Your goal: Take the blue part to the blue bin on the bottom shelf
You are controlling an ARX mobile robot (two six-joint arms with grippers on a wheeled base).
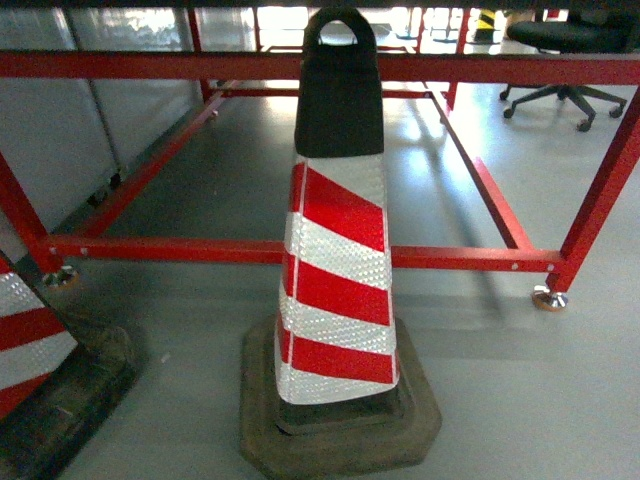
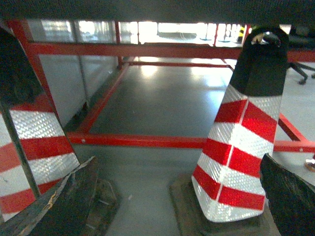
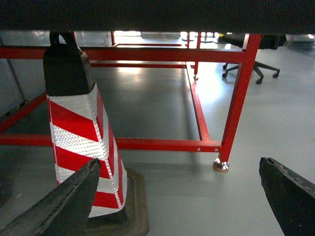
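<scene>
Blue part, blue bin, bottom shelf: none in view | cone (image 1: 338,250) at 12 o'clock | left claw (image 2: 177,196) spread, empty | right claw (image 3: 177,196) spread, empty | nearer arm: cannot tell

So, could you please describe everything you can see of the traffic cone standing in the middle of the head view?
The traffic cone stands upright on the grey floor, directly in front of the red metal frame. Its four-sided body carries slanted red and white reflective stripes, topped by a black cap with a loop handle. It sits in a dark, worn, rubber-looking base with chamfered corners. Nothing else touches it; a second striped cone stands apart to its left.
</scene>
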